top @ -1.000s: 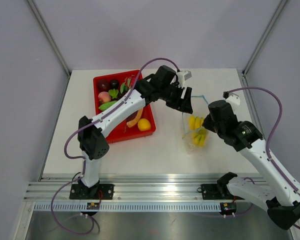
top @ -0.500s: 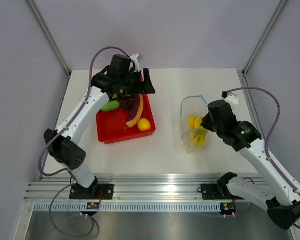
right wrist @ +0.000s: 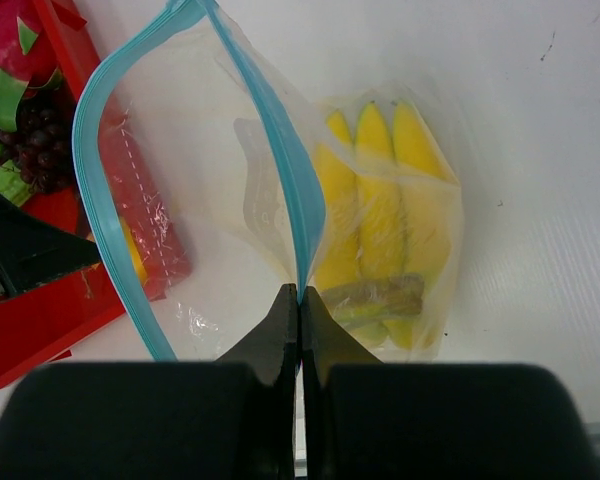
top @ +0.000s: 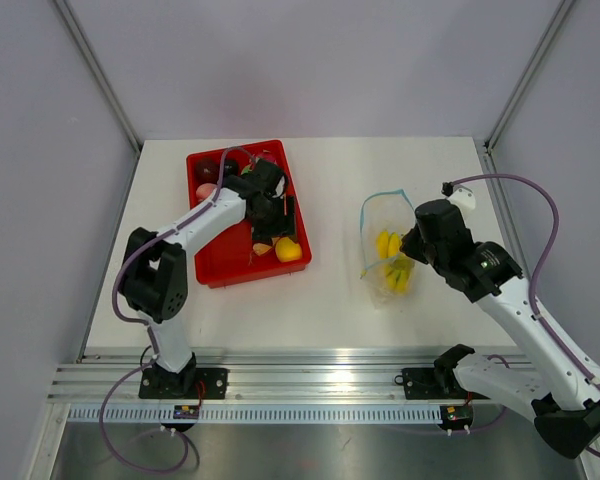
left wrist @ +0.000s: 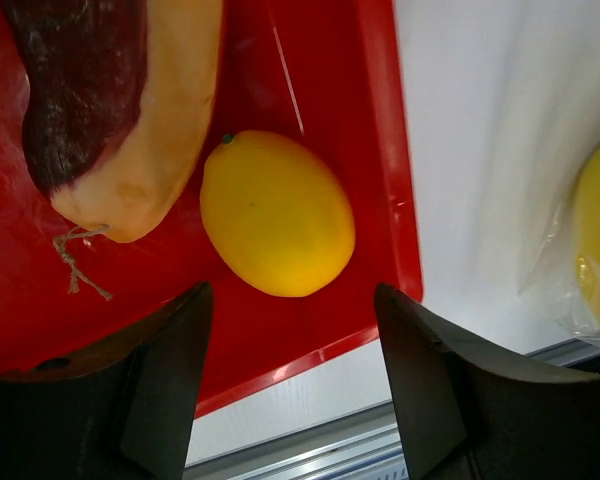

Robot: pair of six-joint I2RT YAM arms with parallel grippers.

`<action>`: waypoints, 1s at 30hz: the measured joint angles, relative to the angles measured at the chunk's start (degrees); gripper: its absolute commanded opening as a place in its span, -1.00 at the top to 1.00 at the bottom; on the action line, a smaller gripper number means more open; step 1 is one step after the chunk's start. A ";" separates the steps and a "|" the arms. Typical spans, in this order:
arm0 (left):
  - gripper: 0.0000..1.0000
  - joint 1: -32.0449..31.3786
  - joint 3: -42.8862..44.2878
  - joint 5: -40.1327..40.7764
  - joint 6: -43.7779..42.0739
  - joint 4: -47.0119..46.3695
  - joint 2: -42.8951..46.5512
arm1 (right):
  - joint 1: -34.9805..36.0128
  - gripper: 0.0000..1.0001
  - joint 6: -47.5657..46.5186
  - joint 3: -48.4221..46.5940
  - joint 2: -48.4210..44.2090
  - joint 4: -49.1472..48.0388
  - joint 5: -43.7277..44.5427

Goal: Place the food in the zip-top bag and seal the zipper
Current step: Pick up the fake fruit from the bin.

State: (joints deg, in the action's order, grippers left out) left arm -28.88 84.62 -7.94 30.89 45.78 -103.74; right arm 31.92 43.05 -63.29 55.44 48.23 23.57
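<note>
Found yellow citrus (left wrist: 277, 213), plain red tray (left wrist: 385, 180). Saw clear zip-top bag (right wrist: 215, 150), blue-teal zipper (right wrist: 288, 150), yellow banana bunch (right wrist: 380, 200).

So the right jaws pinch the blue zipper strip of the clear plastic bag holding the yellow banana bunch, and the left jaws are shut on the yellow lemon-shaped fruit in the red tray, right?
Not quite. In the left wrist view the left jaws stand open, not touching the yellow lemon-shaped plastic fruit in the red rectangular tray. The rest is right.
</note>
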 measured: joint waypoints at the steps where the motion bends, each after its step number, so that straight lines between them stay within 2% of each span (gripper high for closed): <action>1: -0.32 -0.11 -0.70 0.00 0.20 0.00 -0.35 | 0.00 1.00 0.00 0.00 0.09 0.00 -0.17; 4: -0.34 -0.20 -1.01 0.04 0.48 -0.48 -1.40 | 0.00 1.00 0.00 0.00 0.48 -0.15 -0.55; 13: -0.62 -2.01 -1.01 2.69 0.52 -2.08 -5.68 | 0.00 1.00 0.00 0.00 0.94 -0.44 -0.74; 16: -0.61 -2.58 -1.01 4.13 0.61 -1.99 -6.80 | 0.00 1.00 0.00 0.00 0.94 -0.44 -0.74; 18: -0.54 -2.84 -1.01 5.20 0.63 -1.97 -7.26 | 0.00 1.00 0.00 0.00 0.94 -0.44 -0.74; 20: -0.39 -2.99 -1.01 6.12 0.68 -2.14 -7.45 | 0.00 1.00 0.00 0.00 0.94 -0.44 -0.74; 22: -0.17 -3.10 -1.01 6.54 0.76 -2.16 -7.45 | 0.00 1.00 0.00 0.00 0.94 -0.44 -0.76; 23: 0.02 -3.15 -1.01 6.71 0.79 -2.19 -7.45 | 0.00 1.00 0.00 0.00 0.94 -0.44 -0.76; 24: 0.10 -3.19 -1.01 6.99 0.83 -2.16 -7.43 | 0.00 1.00 0.00 0.00 0.94 -0.44 -0.76; 27: 0.24 -3.34 -1.01 8.17 0.87 -1.84 -7.04 | 0.00 1.00 0.00 0.00 0.94 -0.44 -0.76; 30: 0.24 -3.34 -1.03 9.81 0.70 -1.14 -5.18 | 0.00 1.00 -0.02 0.00 0.94 -0.48 -0.85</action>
State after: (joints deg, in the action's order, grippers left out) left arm -32.23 83.59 1.87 31.59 44.64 -108.92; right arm 31.92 43.03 -63.29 56.38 47.75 22.72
